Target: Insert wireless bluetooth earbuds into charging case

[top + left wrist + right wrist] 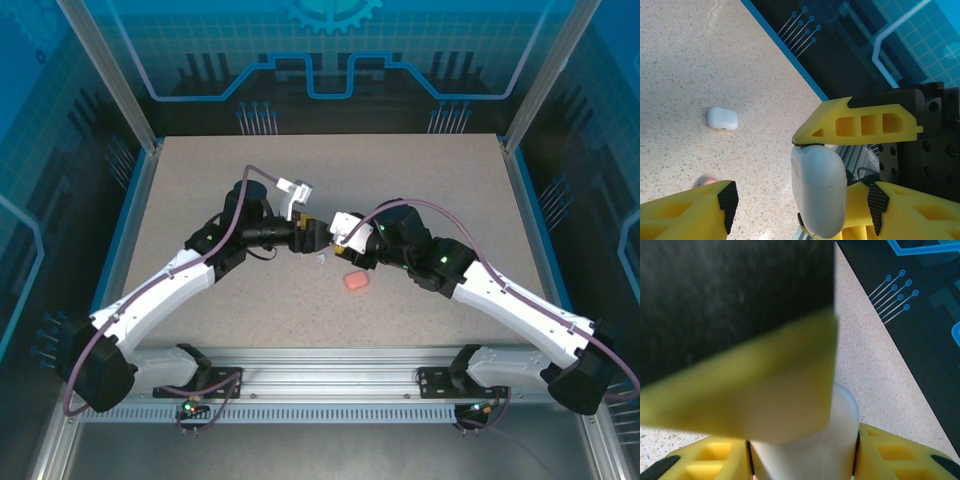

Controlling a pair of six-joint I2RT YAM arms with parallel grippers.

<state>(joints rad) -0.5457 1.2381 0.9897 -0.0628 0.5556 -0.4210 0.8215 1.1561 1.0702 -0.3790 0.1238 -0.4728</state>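
your right gripper [802, 459] pinches the white case [820, 190]. your left gripper [800, 205] is spread around that case, not touching. what may be a tiny earbud [320, 259] lies on the table, well below the case. squeeze crooked and the case could pop out.

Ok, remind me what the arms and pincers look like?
The left arm and right arm have white shells, black joints and a mauve cable looped alongside. A green light glows on the right forearm. The left pincer and right pincer have yellow fingers with cut-out windows and black pads.
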